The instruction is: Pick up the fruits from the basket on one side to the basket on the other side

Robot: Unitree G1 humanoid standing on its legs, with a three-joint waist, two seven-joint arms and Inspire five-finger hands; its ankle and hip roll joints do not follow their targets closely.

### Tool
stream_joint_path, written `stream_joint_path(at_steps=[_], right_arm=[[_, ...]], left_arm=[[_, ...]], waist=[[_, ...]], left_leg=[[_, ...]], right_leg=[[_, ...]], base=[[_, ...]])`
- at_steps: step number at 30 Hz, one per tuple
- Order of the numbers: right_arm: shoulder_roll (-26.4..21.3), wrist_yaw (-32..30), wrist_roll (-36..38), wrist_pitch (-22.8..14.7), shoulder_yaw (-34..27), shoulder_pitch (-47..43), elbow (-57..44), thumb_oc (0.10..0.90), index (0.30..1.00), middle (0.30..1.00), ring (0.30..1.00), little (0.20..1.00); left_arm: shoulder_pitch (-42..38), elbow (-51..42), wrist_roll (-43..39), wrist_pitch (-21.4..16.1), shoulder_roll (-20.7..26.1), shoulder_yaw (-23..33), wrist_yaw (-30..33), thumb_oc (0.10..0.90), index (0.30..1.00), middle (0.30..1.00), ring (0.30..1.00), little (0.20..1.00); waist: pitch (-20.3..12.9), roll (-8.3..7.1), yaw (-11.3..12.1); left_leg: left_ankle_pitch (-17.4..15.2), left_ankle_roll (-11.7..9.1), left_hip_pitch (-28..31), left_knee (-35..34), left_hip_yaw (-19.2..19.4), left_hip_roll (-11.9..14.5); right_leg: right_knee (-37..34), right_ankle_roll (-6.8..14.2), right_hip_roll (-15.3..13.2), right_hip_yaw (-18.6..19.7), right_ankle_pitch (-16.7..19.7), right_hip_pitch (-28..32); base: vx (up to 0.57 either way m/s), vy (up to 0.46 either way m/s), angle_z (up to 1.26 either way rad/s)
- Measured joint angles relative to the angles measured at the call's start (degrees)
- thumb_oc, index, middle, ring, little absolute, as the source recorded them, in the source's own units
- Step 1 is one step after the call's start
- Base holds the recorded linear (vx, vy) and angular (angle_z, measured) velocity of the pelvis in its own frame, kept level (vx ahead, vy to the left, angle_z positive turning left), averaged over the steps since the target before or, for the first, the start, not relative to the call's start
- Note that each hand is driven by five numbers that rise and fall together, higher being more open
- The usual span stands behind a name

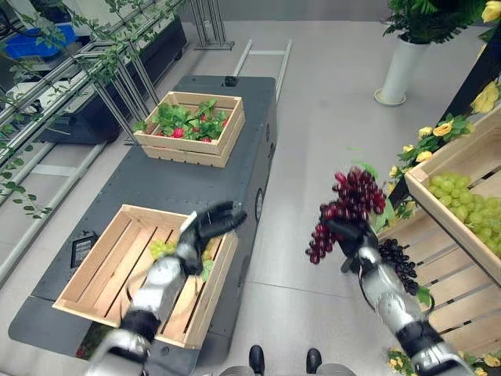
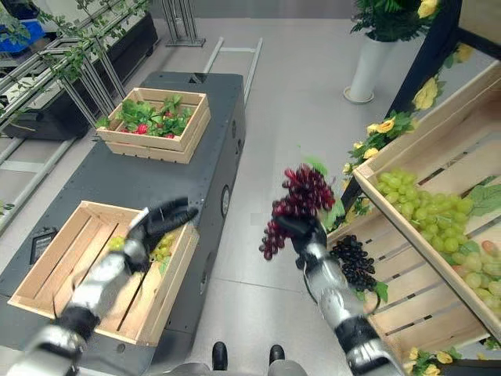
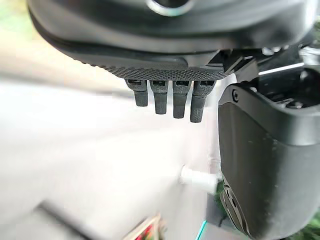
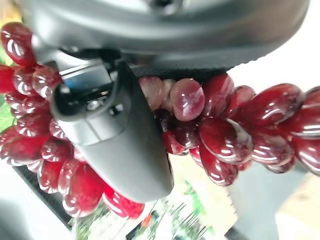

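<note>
The right hand (image 1: 354,236) clutched red grapes (image 1: 348,207), the bunch slanting from upper right down left; the left hand (image 1: 205,225) hovered, fingers spread, over the crate (image 1: 94,270).

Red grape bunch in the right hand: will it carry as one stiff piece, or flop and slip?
Probably floppy: the red grape bunch droops in a loose tail below the right hand while its top stands above it. Its glossy skins in the right wrist view suggest that it may be slippery. The fingers curl round its middle, so it probably holds but may swing.
</note>
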Motion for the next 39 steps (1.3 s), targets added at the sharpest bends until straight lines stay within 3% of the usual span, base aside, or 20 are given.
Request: stream_joint_path(at_steps=[4, 14, 19, 26, 31, 34, 39], right_arm=[[1.06, 0.5, -1.59, 1.19, -0.96, 4.15, -0.04, 0.4, 0.3, 0.3, 0.3, 0.3], [1.68, 0.41, -2.35, 2.52, -3.35, 7.86, 0.07, 0.4, 0.3, 0.3, 0.3, 0.3], [3.29, -0.15, -2.81, 2.52, -4.46, 7.82, 1.3, 0.4, 0.3, 0.3, 0.3, 0.3], [3.11, -2.25, -3.98, 1.91, -4.53, 7.01, 6.13, 0.4, 0.3, 0.3, 0.3, 0.3], [1.07, -7.01, -3.98, -1.11, -4.97, -3.98, 9.64, 0.4, 0.3, 0.3, 0.3, 0.3], [-0.11, -9.85, -4.07, -1.93, -7.65, -12.12, 11.91, 0.4, 0.3, 0.3, 0.3, 0.3], [-3.38, -11.7, -4.11, -2.0, -9.43, -14.19, 14.26, 0.4, 0.3, 0.3, 0.3, 0.3]], left_arm=[[3.87, -0.72, 0.28, -0.04, -1.22, 0.09, -0.13, 0.8, 0.9, 0.9, 0.9, 0.9], [6.61, -3.42, 1.58, -0.43, -1.68, -0.06, -0.48, 0.8, 0.9, 0.9, 0.9, 0.9], [8.23, -2.84, 0.14, -0.39, -2.69, -0.98, -0.85, 0.8, 0.9, 0.9, 0.9, 0.9], [6.31, -2.97, -0.78, -0.51, -2.77, -4.89, 2.12, 0.8, 0.9, 0.9, 0.9, 0.9], [-4.27, -2.97, -2.29, -0.58, -2.78, -7.91, 5.35, 0.8, 0.9, 0.9, 0.9, 0.9], [-10.4, -2.87, -3.95, -0.62, -2.8, -9.21, 6.57, 0.8, 0.9, 0.9, 0.9, 0.9], [-10.48, -2.28, -5.57, -0.61, -2.98, -9.61, 7.62, 0.8, 0.9, 0.9, 0.9, 0.9]], waist=[[-0.59, -1.03, -0.07], [-0.77, -1.34, -0.24], [-1.28, -2.23, -1.53], [-0.78, -2.25, -1.93], [10.35, -1.26, -2.81], [18.09, -0.61, -2.94], [19.43, -0.38, -2.93]], left_leg=[[-0.11, 0.12, 0.21, -0.03, 1.15, 0.05], [-0.45, 0.46, 0.79, -0.18, 3.72, 0.06], [-0.56, 0.61, 0.05, -0.02, 4.56, 0.0], [0.15, 1.0, -4.83, 0.04, 6.65, -0.03], [1.76, 1.73, -11.72, 2.96, 6.85, -0.29], [-0.96, 1.41, -17.21, 11.15, 6.87, 0.12], [-5.21, 0.85, -22.37, 20.97, 6.22, 0.96]], right_leg=[[-0.03, 0.19, 0.01, 1.22, 0.16, -0.46], [-0.02, 0.47, -0.04, 3.18, 0.94, -0.74], [0.0, 0.65, -0.1, 4.32, 1.14, -1.88], [0.88, 0.81, -0.16, 5.69, 2.54, -7.99], [5.47, 0.85, -0.55, 4.57, 3.46, -15.66], [14.09, -0.27, -1.22, 2.52, 0.98, -21.54], [25.47, -1.29, -1.92, 1.97, -4.63, -27.05]], base=[[0.02, 0.01, -0.15], [0.01, 0.005, -0.12], [0.01, 0.046, -0.1], [-0.16, 0.012, -0.16], [-0.23, -0.012, 0.0], [-0.09, -0.014, -0.01], [-0.02, -0.001, 0.09]])
